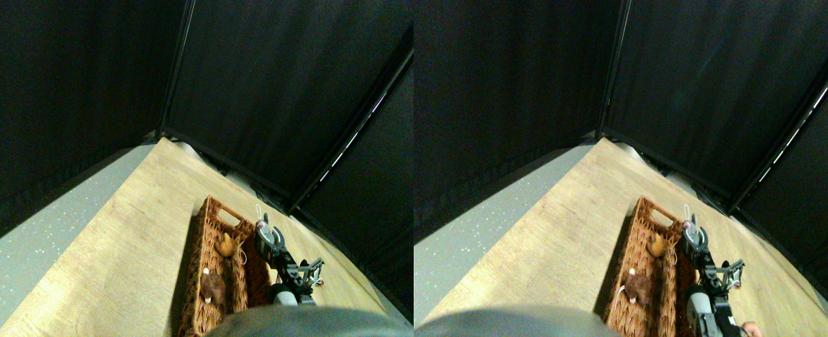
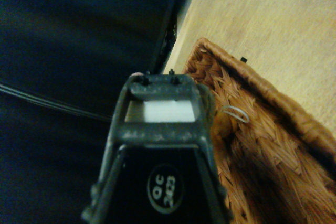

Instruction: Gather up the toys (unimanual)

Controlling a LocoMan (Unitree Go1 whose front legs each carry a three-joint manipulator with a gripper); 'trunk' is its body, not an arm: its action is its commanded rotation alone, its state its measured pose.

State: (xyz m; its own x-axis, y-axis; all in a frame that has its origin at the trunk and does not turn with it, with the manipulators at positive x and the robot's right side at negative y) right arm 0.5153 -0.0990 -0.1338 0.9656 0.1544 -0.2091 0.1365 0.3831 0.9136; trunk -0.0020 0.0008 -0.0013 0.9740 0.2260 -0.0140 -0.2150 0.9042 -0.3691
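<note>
- Lying in the near part of the long brown woven basket (image 1: 199, 232) on the pale wooden floor (image 1: 119, 253), a dark brown plush toy (image 1: 212, 288) counted as already collected.
- Further along the same basket, a small orange plush toy (image 1: 225, 244) rested near the far end wall, also inside.
- Just right of it, the right gripper (image 1: 265, 233) hung over the basket's far right corner, with a small grey-and-pink plush toy (image 1: 262, 225) at its tip and a white string loop (image 1: 260, 210) sticking out beyond it.
- By my reading, the step in hand was delivery: this grey toy was being carried over the rim to be let go.
- The next move called for bringing the tip fully over the woven bottom, clear of the wall, so that the toy would fall inside and the loop would not snag on the rim.
- Whether the gripper was closed on the toy could not be told: in the stereo pair view the tip was too small, and the wrist view showed the dark frame but no toy in it.
- The wrist view did not show the grey toy; another white loop beside the frame could not be matched to any toy.
- The basket's near end was cut off, so any further toys stayed unseen.
</note>
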